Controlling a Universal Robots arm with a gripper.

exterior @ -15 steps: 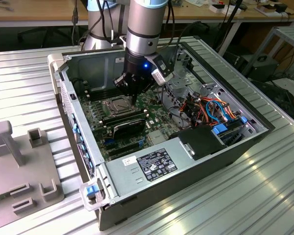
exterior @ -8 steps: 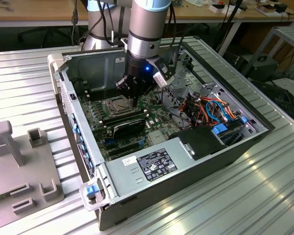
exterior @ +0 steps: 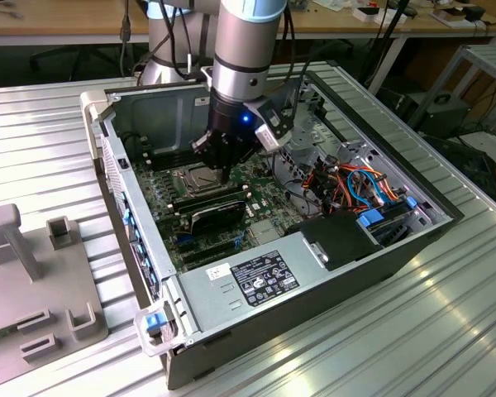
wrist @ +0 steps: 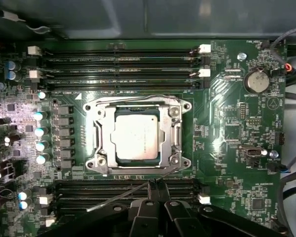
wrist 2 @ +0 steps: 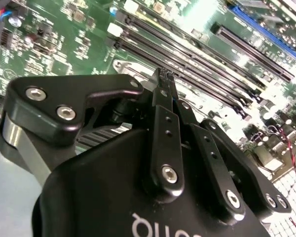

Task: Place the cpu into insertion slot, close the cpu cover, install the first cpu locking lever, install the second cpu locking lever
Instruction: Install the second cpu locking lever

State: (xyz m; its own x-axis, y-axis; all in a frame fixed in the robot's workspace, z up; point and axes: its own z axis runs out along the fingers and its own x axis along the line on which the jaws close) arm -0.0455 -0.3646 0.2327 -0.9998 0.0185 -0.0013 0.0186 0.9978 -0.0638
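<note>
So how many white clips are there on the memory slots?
8. Across the socket from the claw, two clips at one end and two at the other; by the claw, two at each end. The claw may hide more.

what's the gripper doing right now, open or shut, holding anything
gripper: shut, fingertips together right at the thin locking lever; whether it actually pinches the lever cannot be told.

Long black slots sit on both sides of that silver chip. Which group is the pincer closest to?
The group right at the pincer's tips, crossed by a thin wire lever; the other group lies beyond the cpu.
</note>
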